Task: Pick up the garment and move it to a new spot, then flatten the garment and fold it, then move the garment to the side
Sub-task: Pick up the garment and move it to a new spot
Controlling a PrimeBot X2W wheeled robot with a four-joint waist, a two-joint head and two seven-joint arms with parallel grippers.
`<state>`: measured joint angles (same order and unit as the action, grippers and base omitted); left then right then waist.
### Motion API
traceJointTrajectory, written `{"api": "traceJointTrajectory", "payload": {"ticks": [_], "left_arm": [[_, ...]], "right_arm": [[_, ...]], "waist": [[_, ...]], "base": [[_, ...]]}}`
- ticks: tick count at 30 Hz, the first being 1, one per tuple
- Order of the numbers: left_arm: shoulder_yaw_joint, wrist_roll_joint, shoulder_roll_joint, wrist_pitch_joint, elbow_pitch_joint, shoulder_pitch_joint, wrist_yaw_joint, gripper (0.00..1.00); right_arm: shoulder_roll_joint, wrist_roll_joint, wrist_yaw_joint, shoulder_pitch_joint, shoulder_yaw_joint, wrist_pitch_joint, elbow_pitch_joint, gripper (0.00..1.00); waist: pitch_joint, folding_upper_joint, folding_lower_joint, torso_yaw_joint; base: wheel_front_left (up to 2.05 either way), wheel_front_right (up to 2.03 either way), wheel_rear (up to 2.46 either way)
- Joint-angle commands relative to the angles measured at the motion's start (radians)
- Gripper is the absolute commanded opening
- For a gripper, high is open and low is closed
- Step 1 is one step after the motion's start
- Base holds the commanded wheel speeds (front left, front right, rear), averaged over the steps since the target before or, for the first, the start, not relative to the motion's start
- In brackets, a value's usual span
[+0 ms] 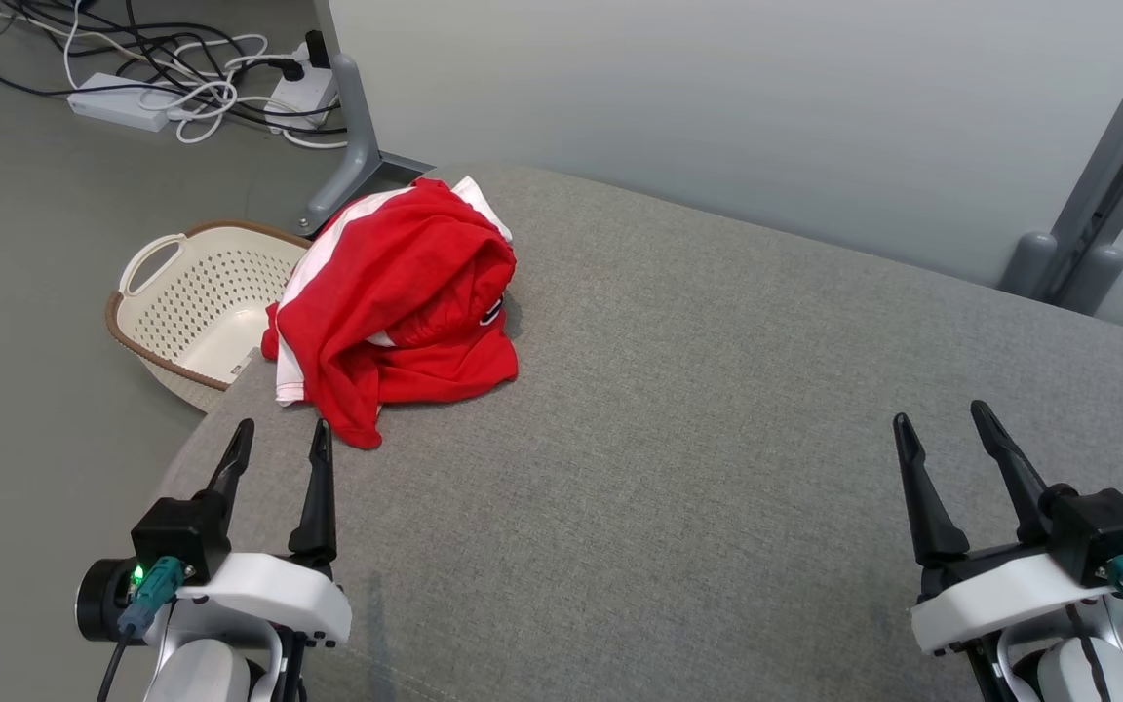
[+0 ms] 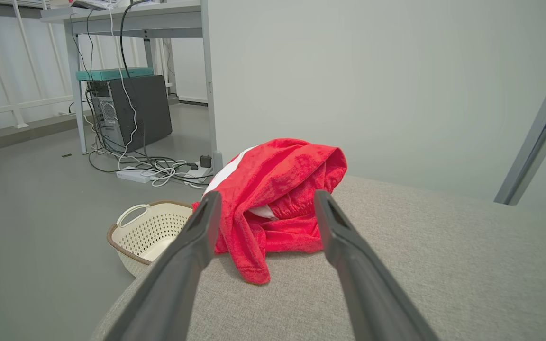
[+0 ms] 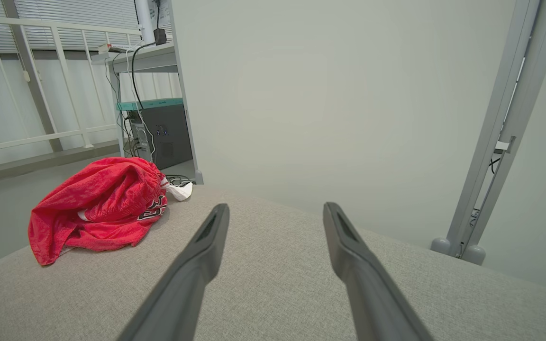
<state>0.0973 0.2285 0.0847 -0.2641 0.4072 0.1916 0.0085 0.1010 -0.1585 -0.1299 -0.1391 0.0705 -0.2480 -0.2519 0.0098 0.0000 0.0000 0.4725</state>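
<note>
Red cloth: the garment (image 1: 396,302) lies in a crumpled heap with white trim showing, at the far left corner of the grey upholstered surface (image 1: 698,458).
Its edge: part of the heap hangs over the corner toward the basket (image 1: 201,302).
Left gripper (image 1: 284,426): released, jaws spread wide and empty, just short of the heap's near tail and not touching it.
Right gripper (image 1: 942,412): likewise spread and empty, well apart from the cloth on the other side of the surface.
Step in hand: the first pickup, which looks not yet begun.
Doing it well: the left arm is the natural one. It should bite a thick fold high on the heap rather than the thin dangling tail, then lift clear before carrying toward the open middle.
Risk: dragging instead of lifting could tip the overhang into the basket.
Beyond: cream perforated basket on the floor beside the corner, cables (image 1: 201,97) farther off.
</note>
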Motion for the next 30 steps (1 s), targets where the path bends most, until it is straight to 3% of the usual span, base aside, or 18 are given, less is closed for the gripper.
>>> {"api": "traceJointTrajectory", "payload": {"ticks": [1, 12, 19, 23, 30], "left_arm": [[-0.002, 0.001, 0.006, -0.001, 0.002, 0.015, -0.003, 1.0], [-0.025, 0.014, 0.004, -0.001, -0.017, 0.076, 0.016, 1.0], [-0.077, 0.059, 0.002, 0.0, -0.001, 0.178, -0.006, 1.0], [-0.095, 0.078, 0.013, 0.0, 0.079, 0.276, -0.024, 1.0], [-0.115, 0.122, 0.056, 0.035, 0.342, 0.471, -0.065, 1.0]], "right_arm": [[0.005, 0.0, -0.001, -0.004, -0.003, -0.001, 0.002, 1.0], [0.022, -0.002, -0.001, -0.025, 0.009, 0.02, 0.035, 1.0], [0.068, 0.002, -0.001, -0.07, 0.023, 0.056, 0.089, 1.0], [0.098, -0.007, -0.001, -0.105, 0.034, 0.075, 0.123, 1.0], [0.127, -0.019, -0.001, -0.155, 0.047, 0.085, 0.148, 1.0]], "waist": [[0.002, 0.0, 0.0, -0.001], [0.058, 0.0, 0.0, -0.046], [0.172, 0.0, 0.0, -0.111], [0.249, 0.0, 0.0, -0.148], [0.334, 0.0, 0.0, -0.198]], "base": [[0.0, 0.0, 0.0], [0.0, 0.0, 0.0], [0.0, 0.0, 0.0], [0.0, 0.0, 0.0], [0.0, 0.0, 0.0]]}}
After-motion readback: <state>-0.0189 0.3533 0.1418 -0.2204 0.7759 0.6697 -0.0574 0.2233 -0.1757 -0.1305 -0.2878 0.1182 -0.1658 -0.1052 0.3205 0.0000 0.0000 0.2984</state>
